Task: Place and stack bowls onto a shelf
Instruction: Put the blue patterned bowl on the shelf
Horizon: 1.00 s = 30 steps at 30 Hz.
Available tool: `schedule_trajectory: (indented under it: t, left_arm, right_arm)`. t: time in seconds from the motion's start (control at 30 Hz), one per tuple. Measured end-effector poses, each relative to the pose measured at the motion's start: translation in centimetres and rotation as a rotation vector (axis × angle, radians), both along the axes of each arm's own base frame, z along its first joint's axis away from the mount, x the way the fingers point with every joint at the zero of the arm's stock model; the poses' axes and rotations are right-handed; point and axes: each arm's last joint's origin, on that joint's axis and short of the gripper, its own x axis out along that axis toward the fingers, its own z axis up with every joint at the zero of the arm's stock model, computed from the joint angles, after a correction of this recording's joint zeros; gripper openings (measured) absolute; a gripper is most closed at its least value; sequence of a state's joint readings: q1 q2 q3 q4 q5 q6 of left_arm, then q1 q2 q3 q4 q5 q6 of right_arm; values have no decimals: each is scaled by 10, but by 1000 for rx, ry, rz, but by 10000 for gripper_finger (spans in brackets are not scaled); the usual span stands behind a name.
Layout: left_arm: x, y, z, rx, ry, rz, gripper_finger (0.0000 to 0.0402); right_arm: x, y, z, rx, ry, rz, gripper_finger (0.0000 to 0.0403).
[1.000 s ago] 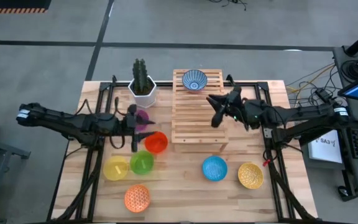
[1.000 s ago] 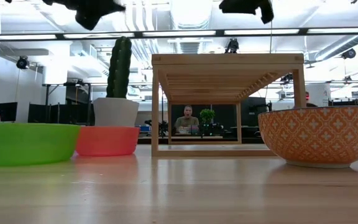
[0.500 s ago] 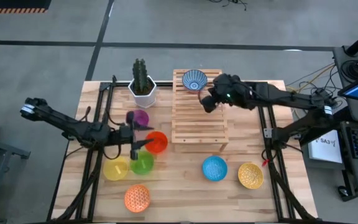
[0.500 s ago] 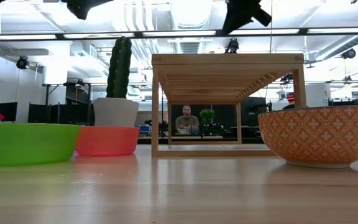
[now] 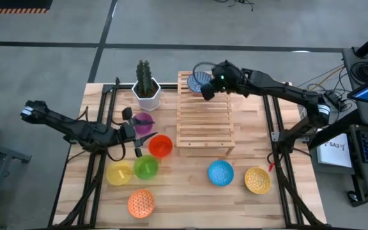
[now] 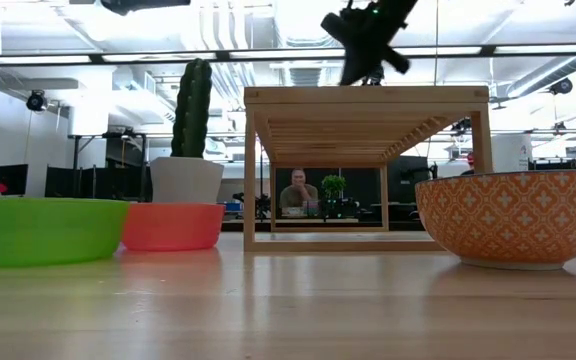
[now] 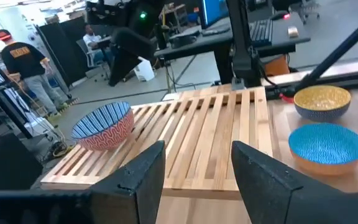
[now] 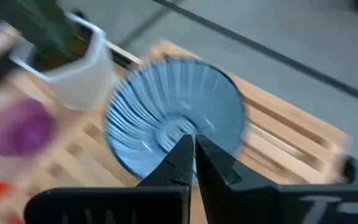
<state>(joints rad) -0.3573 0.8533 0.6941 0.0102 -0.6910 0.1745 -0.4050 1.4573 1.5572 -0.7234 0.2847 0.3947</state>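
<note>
If our right gripper point(image 5: 207, 89) (fingers together, empty) dips, we knock the patterned bowl point(image 5: 199, 81) off the shelf's point(image 5: 203, 121) far end.

Table point(image 5: 190, 191): light wood planks, black frame rails along both sides.
Shelf point(image 5: 203, 124): stood at the table's back middle; a patterned bowl point(image 5: 198, 81) sat on its far end.
Cactus pot point(image 5: 147, 93): just left of the shelf.
Left cluster: purple point(image 5: 144, 120), red point(image 5: 160, 145), green point(image 5: 146, 167), yellow point(image 5: 119, 173), lattice point(image 5: 141, 203).
Right front: blue point(image 5: 220, 172) beside gold point(image 5: 257, 180).
</note>
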Motion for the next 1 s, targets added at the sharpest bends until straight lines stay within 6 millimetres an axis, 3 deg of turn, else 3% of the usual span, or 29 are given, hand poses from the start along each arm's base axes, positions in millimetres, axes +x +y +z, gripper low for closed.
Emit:
schedule_trajectory:
  t: [0.2,0.6,0.8,1.0]
  left_arm:
    - [-4,2,3,27,6,-3,168]
    - [-7,3,3,56,27,-6,168]
    - [-8,3,2,60,37,-6,168]
    - [-8,3,2,59,40,-6,168]
  right_arm:
    - [26,-18,10,6,-132,73,9]
    - [84,-45,-9,30,9,119,9]
    - [99,-52,-17,35,46,127,9]
    - [101,-54,-26,57,99,100,9]
